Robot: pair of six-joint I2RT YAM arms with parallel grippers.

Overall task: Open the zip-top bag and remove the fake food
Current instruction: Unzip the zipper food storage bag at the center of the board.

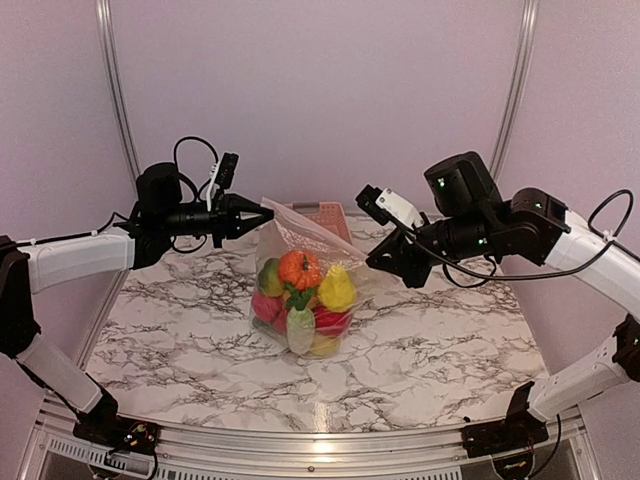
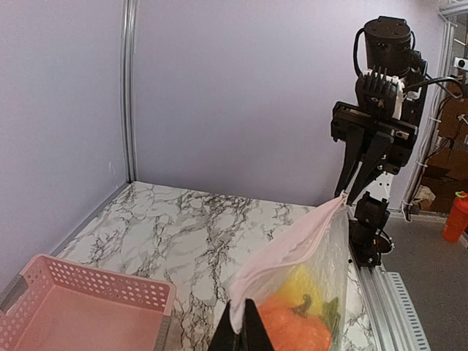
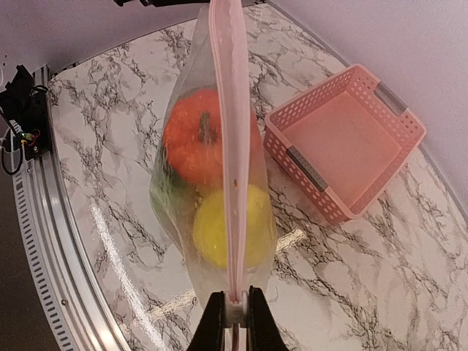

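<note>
Legible text, labels, brands, numbers, signs: none in any view.
Transparent crinkly plastic zip-top bag [image 3: 234, 110]: no print readable.
Pink slotted plastic basket [image 3: 344, 139]: no label readable.
Orange bottle [image 2: 455, 216]: too small to tell.

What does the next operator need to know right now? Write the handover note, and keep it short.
Left gripper: shut on one end of the zip strip of the zip-top bag.
Right gripper: shut on the other end.
The bag hangs stretched between them over the table, with all the fake food inside. The pink basket stands beyond the bag.
Done: bag gripped at both ends.
Left: the zip looks closed; open it and take the food out.
</note>
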